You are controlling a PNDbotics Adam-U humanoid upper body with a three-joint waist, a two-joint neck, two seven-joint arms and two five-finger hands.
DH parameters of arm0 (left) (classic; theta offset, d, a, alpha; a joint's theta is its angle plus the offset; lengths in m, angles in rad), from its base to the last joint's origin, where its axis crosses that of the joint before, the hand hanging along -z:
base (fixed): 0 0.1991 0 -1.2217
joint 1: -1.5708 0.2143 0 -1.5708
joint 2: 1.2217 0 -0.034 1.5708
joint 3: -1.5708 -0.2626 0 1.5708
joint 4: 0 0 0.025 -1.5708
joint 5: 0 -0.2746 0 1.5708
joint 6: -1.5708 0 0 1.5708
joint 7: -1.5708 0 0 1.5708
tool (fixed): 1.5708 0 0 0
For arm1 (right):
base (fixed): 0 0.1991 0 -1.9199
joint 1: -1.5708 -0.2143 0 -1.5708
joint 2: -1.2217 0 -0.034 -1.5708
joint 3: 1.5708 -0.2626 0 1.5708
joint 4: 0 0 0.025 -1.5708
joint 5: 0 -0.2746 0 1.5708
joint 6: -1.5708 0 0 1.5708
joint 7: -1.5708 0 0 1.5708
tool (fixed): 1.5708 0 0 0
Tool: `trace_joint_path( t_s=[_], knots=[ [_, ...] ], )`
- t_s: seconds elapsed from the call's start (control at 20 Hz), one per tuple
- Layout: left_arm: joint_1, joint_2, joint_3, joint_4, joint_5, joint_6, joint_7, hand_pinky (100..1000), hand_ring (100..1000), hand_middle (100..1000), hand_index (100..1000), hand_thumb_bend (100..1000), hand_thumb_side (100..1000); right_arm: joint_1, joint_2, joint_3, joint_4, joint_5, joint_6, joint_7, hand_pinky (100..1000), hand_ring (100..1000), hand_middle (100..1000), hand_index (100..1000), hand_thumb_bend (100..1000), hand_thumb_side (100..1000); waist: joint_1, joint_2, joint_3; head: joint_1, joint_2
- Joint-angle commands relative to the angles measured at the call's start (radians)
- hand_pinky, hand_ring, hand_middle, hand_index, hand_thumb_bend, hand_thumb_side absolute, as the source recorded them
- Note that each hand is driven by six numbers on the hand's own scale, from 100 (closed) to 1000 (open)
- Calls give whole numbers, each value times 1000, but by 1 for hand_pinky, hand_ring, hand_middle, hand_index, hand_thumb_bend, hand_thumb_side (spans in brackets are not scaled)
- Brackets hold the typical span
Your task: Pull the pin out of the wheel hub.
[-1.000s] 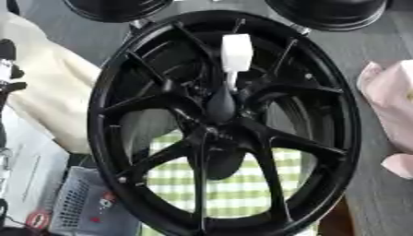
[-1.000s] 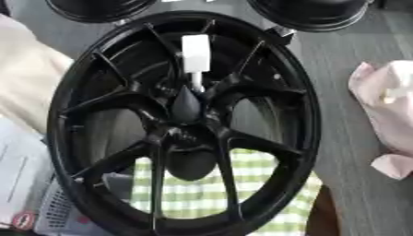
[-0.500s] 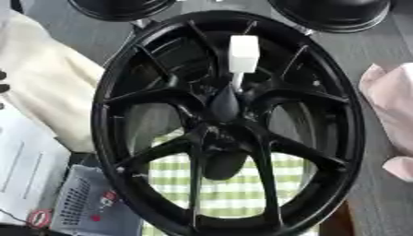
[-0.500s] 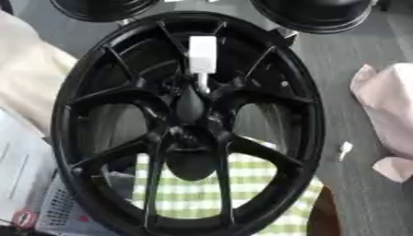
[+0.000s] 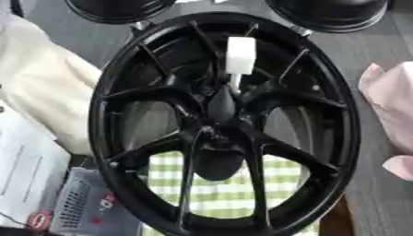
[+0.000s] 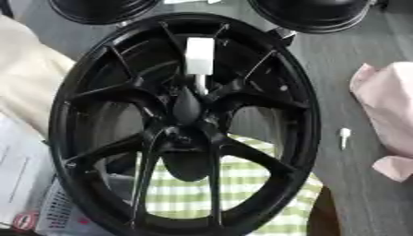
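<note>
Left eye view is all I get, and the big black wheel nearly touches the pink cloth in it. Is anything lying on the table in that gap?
Observer: Yes. The right eye view shows a small white thing on the grey table, between the wheel rim and the pink cloth.
Operator: Is it touching the wheel?
Observer: No. It lies apart from both the wheel rim and the pink cloth, with bare table on each side of it.
</note>
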Motion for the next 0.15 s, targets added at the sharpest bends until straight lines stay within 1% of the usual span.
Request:
trace_joint_path(
  t_s=[0.05,0.1,0.15],
  knots=[
    [-20,13,-4,-27,-10,-3,-7,651,645,524,661,545,556,-33,51,69,-33,-60,-42,-55,949,670,594,737,282,451,-7,-12,-3,-7,-20],
    [-21,13,-4,-29,-13,-3,-6,651,645,524,661,545,556,-37,77,96,-30,-77,-50,-70,949,670,593,736,286,448,-8,-12,-4,-4,-20],
    [-22,14,-4,-31,-15,-3,-4,651,645,524,661,546,555,-40,104,123,-28,-93,-57,-85,951,665,589,733,313,426,-8,-11,-6,-2,-21]
  ],
)
